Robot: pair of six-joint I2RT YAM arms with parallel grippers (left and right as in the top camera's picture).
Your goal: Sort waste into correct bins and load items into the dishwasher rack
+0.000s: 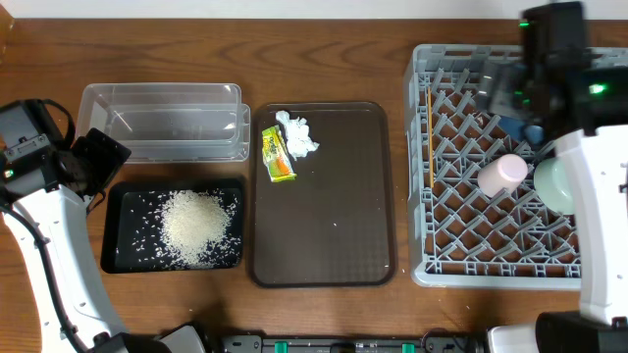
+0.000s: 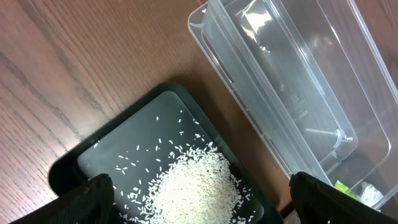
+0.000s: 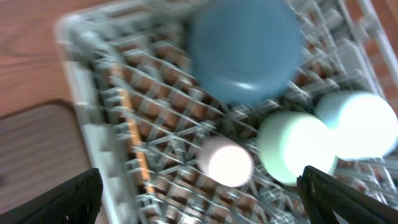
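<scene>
L jaws spread wide, nothing held; their dark fingertips (image 2: 93, 199) sit at the bottom corners of the left wrist view. Between and below them is the rice heap (image 2: 193, 186): white loose grains, mounded in the middle w/ strays scattered round. It lies in the black tray (image 2: 62, 168), which is shallow, glossy, rect. w/ rounded corners. Jaws hang above the tray, not touching the rice. Just beside the tray on its far side is the clear tub (image 2: 298, 81): see-thru plastic, rect., rimmed.

R jaws also wide, gripping nothing; fingertips (image 3: 68, 199) at the lower corners of the right wrist view, pic blurred. Under them is the rack (image 3: 87, 124): grey plastic, square, peg lattice. In it:
- blue bowl (image 3: 245, 50): big, round, smooth; which way up, can't tell.
- mint bowl (image 3: 295, 146) and light-blue bowl (image 3: 360, 124): small, side by side, look touching.
- pink cup (image 3: 225, 162): just beside the mint bowl; overhead suggests it's upside down.
- chopstick (image 3: 134, 143): thin wood, lying lengthwise near the rack's left wall.

Between rack and bins is the brown serving tray (image 1: 324, 216): matte, rounded rect. At its far-left corner the tissue (image 1: 297, 135), white and crumpled, lies right against the wrapper (image 1: 276, 155), small, flat, yellow-green-orange. Both are well apart from either jaws. Everything sits on the wood-grain desk (image 1: 324, 59).
</scene>
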